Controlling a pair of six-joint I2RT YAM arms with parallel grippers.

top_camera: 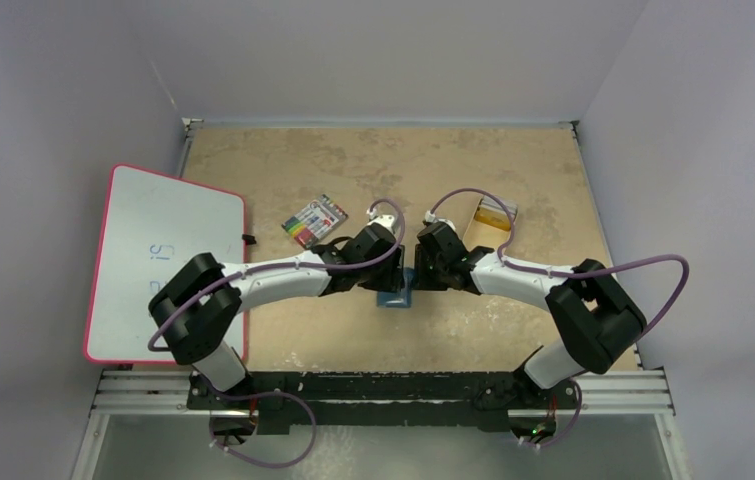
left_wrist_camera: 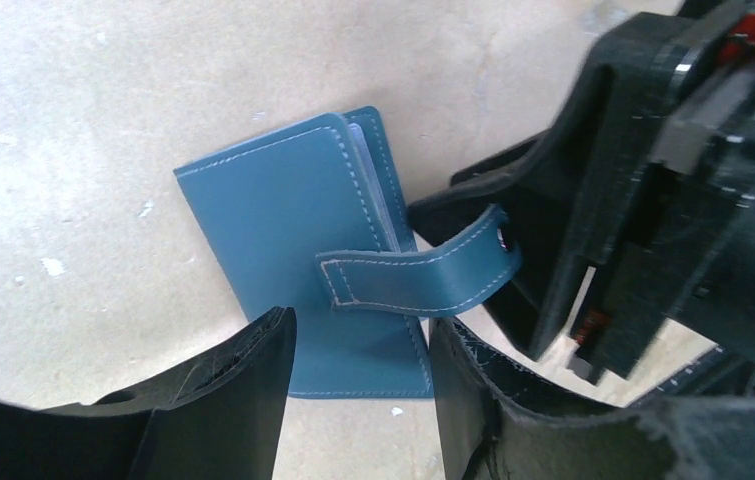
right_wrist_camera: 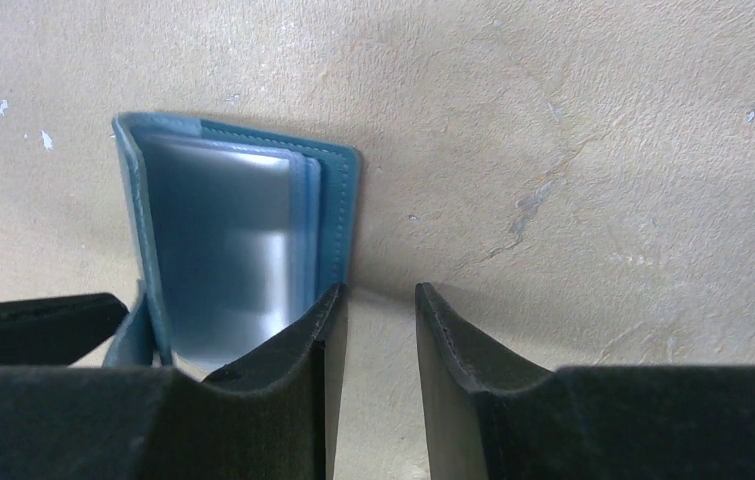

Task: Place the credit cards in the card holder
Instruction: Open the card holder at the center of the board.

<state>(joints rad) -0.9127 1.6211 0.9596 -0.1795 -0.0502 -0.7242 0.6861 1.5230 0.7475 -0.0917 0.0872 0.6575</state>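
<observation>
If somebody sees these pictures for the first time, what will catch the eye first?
The teal-blue card holder stands out at the middle of the table, partly open with its strap loose, between the left gripper and the right gripper, both only partly open. Next comes the big pink-rimmed whiteboard at the left edge, then the striped pack farther back.

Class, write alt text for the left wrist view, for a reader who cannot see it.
A teal-blue leather bifold card holder lies slightly open on the tan table, its snap strap curling up toward the right arm's black end effector. The left end effector hangs open above the holder's near edge.
</observation>
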